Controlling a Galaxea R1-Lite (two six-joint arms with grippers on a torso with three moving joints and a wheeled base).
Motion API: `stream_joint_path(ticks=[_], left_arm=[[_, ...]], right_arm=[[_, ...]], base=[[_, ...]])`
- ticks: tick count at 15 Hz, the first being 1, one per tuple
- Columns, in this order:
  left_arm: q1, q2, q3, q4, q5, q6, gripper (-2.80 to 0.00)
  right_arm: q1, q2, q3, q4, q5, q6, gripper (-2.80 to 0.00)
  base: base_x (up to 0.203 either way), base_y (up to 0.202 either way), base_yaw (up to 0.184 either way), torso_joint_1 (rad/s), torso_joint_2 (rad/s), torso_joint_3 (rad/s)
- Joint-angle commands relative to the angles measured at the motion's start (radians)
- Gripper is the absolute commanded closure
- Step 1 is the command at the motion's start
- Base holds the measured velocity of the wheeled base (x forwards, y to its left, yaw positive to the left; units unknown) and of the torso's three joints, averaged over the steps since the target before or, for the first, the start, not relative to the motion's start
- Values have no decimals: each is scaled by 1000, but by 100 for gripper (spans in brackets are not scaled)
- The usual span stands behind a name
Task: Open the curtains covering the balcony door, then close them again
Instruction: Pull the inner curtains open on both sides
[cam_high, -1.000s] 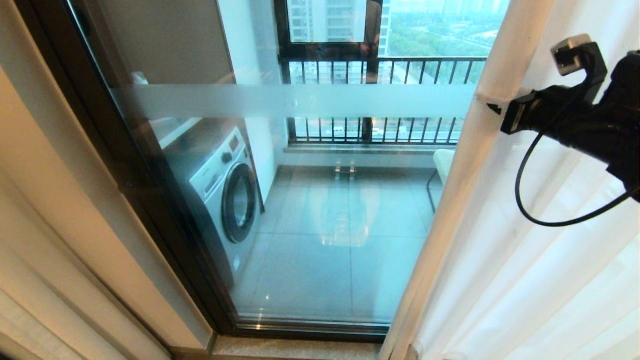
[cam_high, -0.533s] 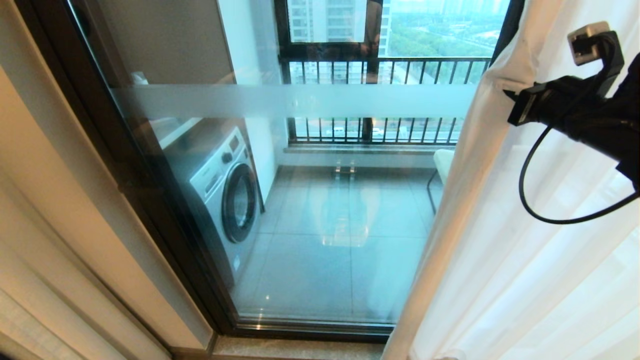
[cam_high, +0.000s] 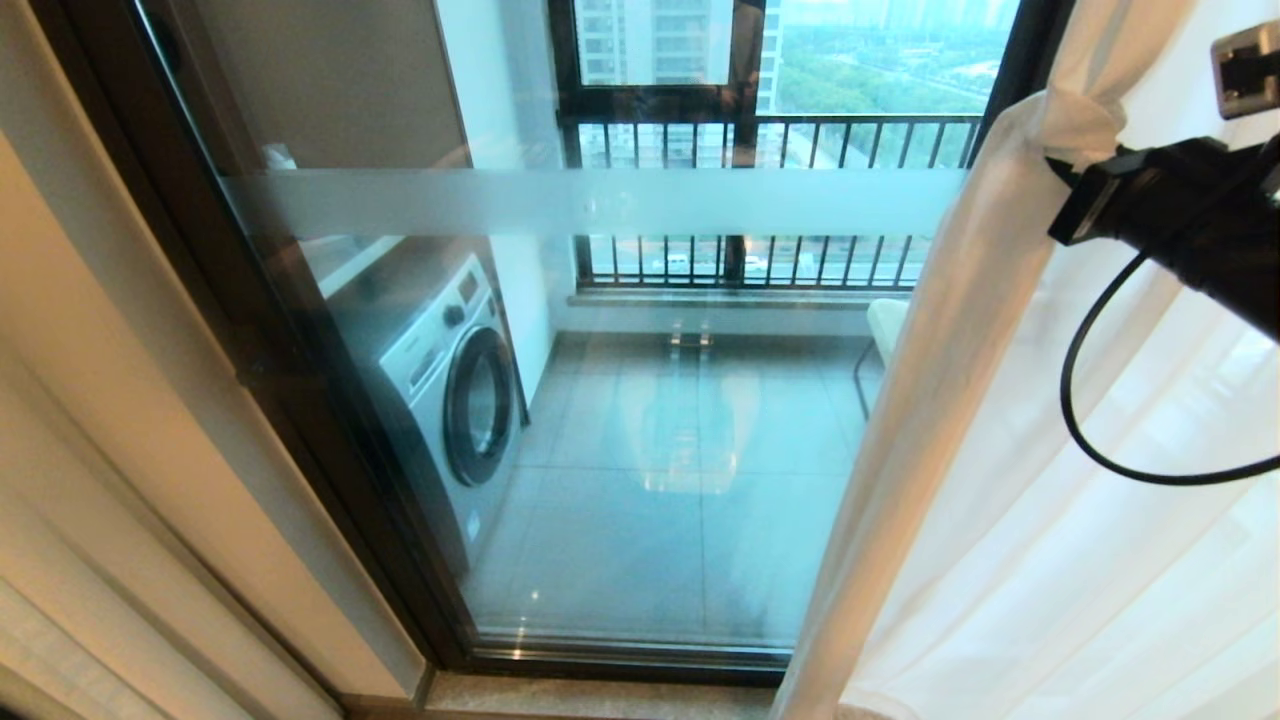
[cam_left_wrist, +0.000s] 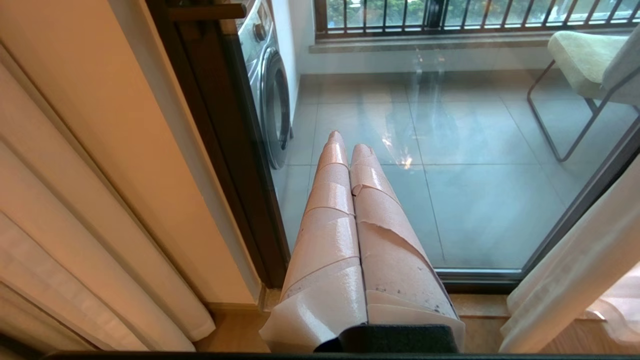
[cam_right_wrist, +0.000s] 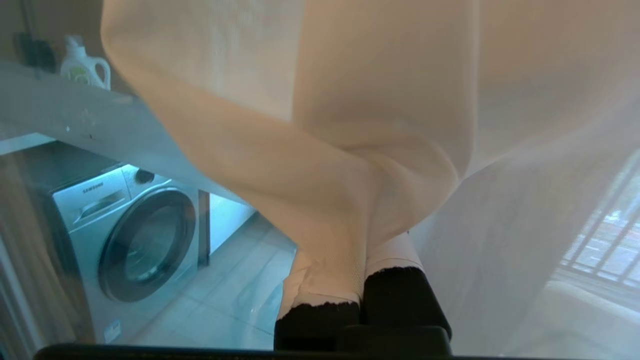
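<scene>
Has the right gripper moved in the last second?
Yes. The right gripper, shut on the curtain, has gone right and up, away from the balcony door's frosted band.

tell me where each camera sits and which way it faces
Head: high up, looking forward and down through the glass door to the balcony; the right arm enters at right, gripping the curtain.
Left wrist: low behind the shut left hand, facing the door's bottom and balcony tiles.
Right wrist: behind the right hand, shut on bunched curtain.
All three views show the washing machine.
</scene>
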Motion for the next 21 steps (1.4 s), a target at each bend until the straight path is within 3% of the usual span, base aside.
stream_joint_path(ticks=[1,5,21], left_arm=[[1,1,0,0,0,1,0],[1,1,0,0,0,1,0],[1,1,0,0,-5,1,0]], right_arm=[[5,-52,17,-8,-32,-1,0],[5,-78,28,-8,-89,-1,0],[3,-172,149,-5,-90,14,0]], base=[[0,0,0,0,0,0],[0,0,0,0,0,0],[0,0,0,0,0,0]])
